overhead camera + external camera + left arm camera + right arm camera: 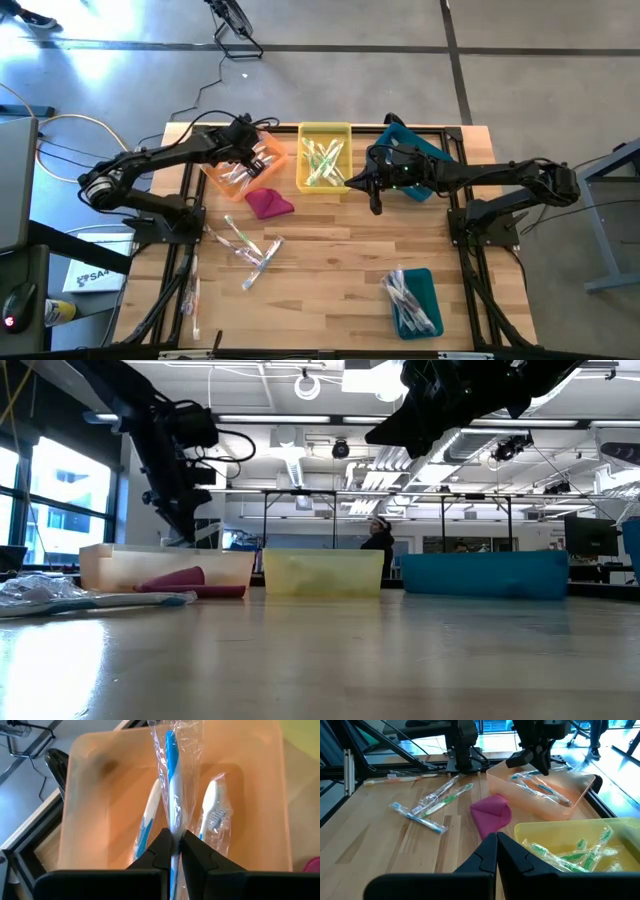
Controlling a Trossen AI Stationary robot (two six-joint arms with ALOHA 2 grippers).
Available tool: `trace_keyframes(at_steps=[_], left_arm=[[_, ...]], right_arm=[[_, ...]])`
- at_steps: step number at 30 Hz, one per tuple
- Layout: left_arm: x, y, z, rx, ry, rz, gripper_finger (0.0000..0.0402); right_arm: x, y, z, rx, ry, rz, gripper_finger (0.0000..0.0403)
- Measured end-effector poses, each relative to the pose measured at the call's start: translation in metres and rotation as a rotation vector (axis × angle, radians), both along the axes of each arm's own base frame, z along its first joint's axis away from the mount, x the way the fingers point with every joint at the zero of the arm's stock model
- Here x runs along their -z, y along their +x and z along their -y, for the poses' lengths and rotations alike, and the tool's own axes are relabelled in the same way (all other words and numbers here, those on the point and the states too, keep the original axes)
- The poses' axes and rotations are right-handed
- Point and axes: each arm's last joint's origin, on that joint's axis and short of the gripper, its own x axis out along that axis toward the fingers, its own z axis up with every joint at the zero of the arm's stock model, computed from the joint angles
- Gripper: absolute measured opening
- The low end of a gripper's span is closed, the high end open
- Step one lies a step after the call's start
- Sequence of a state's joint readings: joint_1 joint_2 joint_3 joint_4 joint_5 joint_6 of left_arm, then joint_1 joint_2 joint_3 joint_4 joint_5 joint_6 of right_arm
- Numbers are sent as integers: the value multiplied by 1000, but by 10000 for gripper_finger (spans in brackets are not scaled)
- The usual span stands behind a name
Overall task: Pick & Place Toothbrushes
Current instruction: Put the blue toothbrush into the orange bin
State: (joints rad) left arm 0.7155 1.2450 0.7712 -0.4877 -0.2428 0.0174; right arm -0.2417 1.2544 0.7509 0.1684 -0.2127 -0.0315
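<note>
Holding a wrapped blue toothbrush (172, 795) between its two fingers, the left gripper (173, 851) hangs over the orange bin (244, 162) at the far left of the wooden surface (340, 290). Its jaws are clenched on the lower part of this brush, which stands almost upright in its clear wrapper. Under it, on the floor of the orange bin, lie two more wrapped blue and white toothbrushes (212, 815).

The right gripper (376, 205) hangs above the surface just beside the yellow bin (324, 135), on its right side, and in front of the teal bin (412, 160) at the far edge. Its jaws are pressed together with nothing between them; the right wrist view shows the two fingertips (487, 851) touching.

The yellow bin holds several green toothbrushes (565, 852) in clear wrappers. A magenta cloth (268, 203) lies on the surface in front of the orange bin, near the yellow one. Left of the middle, a few loose wrapped toothbrushes (245, 248) lie scattered, green and blue ones among them, and some more (190, 290) lie at the left edge. Near the front right corner a second teal bin (425, 300) carries a bundle of toothbrushes (404, 292).

In the low view, a person (378, 540) stands far behind the bins in the room.
</note>
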Motion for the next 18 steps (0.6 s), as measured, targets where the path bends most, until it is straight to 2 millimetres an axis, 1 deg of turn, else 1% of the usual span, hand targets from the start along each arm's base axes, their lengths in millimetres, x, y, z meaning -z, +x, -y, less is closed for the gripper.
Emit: trace_keyframes(at_steps=[7, 11, 14, 18], left_arm=[[12, 4, -4, -19, -38, -30, 17], [14, 5, -5, -21, -44, -41, 22], [14, 5, -5, -36, -27, -53, 44], [14, 6, -6, -43, -18, -45, 92]], right_arm=[[0, 0, 0, 0, 0, -1, 3], [1, 0, 0, 0, 2, -7, 3], [1, 0, 0, 0, 2, -7, 3], [1, 0, 0, 0, 1, -7, 3]])
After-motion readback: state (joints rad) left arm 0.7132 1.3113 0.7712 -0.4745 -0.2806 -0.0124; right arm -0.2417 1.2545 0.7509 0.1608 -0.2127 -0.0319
